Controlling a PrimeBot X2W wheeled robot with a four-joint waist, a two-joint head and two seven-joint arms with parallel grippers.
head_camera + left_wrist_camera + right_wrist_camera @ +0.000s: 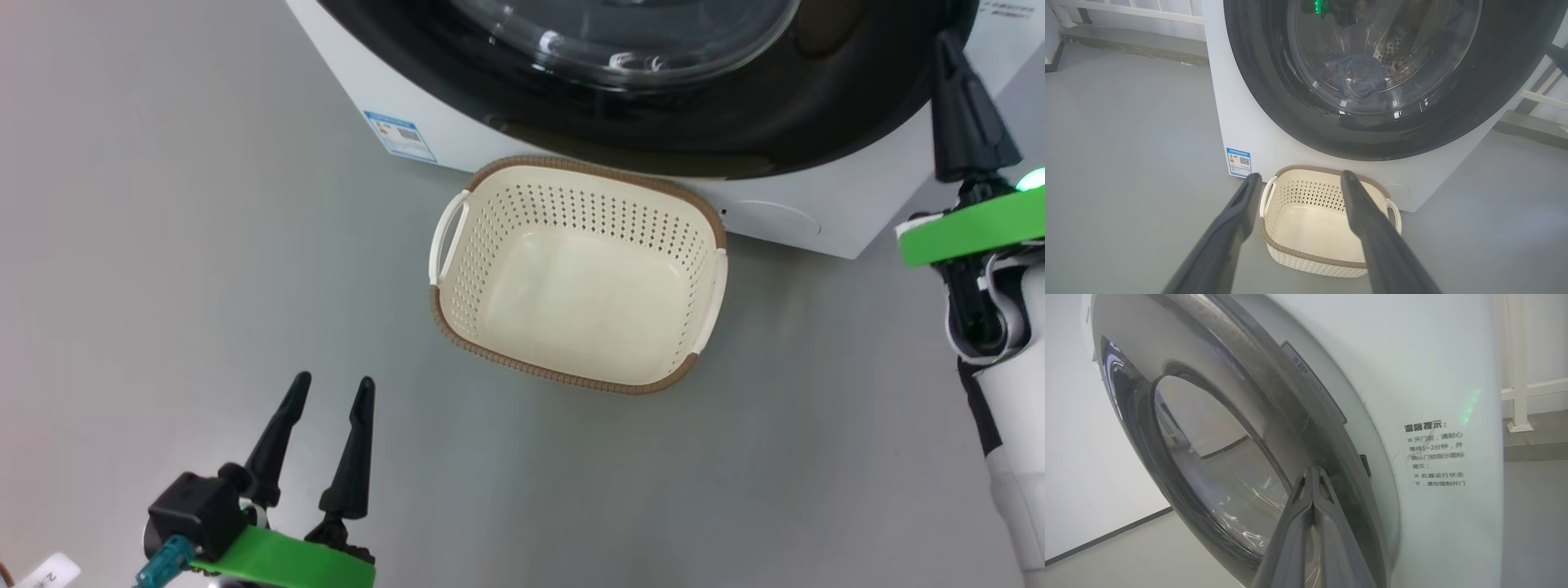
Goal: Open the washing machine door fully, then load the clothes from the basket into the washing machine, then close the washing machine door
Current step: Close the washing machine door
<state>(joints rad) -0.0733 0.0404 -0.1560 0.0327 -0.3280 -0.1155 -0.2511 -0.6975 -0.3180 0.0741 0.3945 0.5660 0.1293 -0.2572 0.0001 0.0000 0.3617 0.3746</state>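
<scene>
The white washing machine (457,139) stands at the top of the head view. Its glossy black washing machine door (735,122) lies against its front. Through the door glass (1274,94) in the left wrist view, the clothes (1359,77) lie as a bluish bundle in the steel drum. The cream basket (563,377) sits empty on the floor before the machine. My left gripper (335,380) hangs open, short of the basket (1306,255). My right gripper (947,41) is shut, with its tips at the door's right rim (1208,375).
Grey floor (163,245) spreads to the left and in front of the basket. A blue label (400,135) and a round cap (771,220) sit low on the machine's front. A white railing (1126,8) runs behind the machine, and a printed notice (1433,455) is on its front.
</scene>
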